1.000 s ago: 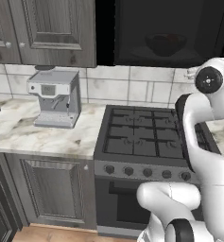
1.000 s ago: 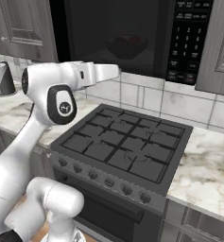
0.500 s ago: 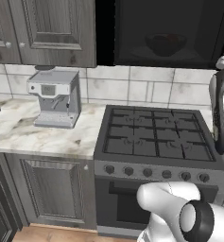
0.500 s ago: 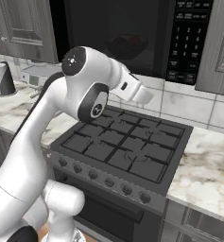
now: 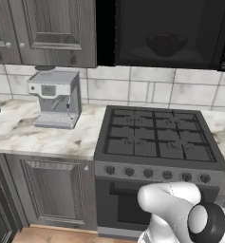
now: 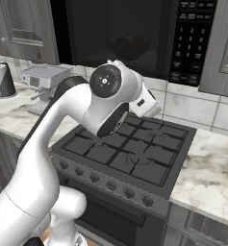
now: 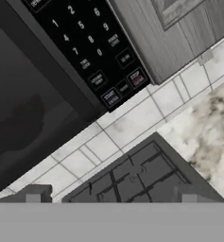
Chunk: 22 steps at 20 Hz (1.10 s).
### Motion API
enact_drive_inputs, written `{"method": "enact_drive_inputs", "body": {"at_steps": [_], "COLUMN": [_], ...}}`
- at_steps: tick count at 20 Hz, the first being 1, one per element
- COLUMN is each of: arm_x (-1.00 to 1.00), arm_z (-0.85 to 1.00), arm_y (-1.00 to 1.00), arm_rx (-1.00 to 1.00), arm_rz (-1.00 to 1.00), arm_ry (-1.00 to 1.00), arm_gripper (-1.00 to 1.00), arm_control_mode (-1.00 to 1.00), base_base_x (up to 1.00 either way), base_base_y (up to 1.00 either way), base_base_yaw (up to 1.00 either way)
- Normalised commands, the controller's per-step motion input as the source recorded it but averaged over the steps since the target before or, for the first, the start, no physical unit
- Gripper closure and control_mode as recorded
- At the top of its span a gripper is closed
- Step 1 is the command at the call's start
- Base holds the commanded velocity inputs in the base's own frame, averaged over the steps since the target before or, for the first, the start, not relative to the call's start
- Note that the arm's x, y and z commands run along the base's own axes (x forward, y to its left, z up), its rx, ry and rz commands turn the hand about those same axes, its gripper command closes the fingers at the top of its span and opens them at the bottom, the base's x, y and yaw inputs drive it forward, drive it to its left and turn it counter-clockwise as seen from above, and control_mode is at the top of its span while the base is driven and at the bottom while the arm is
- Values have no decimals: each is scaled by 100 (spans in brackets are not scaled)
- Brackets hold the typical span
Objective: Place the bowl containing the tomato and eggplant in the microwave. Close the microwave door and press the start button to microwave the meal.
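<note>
- The bowl (image 5: 166, 44) sat inside the microwave (image 6: 134, 33), behind the shut microwave door (image 5: 168, 33).
- The hand (image 7: 111, 196), fingers spread wide and holding nothing, faced the button strip (image 7: 92, 52) above the stove (image 6: 130, 153).

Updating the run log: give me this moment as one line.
stage: going for start button | bowl: inside microwave | microwave door: closed | gripper: open, empty, facing button strip above stove
</note>
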Motion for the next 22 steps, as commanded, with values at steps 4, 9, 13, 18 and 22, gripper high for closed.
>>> {"method": "enact_drive_inputs", "body": {"at_steps": [4,9,13,18,22], "arm_x": [13,9,17,27,19], "arm_z": [0,1,4,0,0], "arm_y": [0,-9,-15,-12,-16], "arm_rx": [8,7,10,10,14], "arm_rz": [0,0,0,2,3], "arm_ry": [-18,-11,0,3,3], "arm_gripper": [100,100,100,100,100], "arm_control_mode": [-100,-100,-100,-100,-100], "base_base_x": [0,0,0,0,0], "base_base_y": [0,0,0,0,0], "base_base_yaw": [0,0,0,0,0]}}
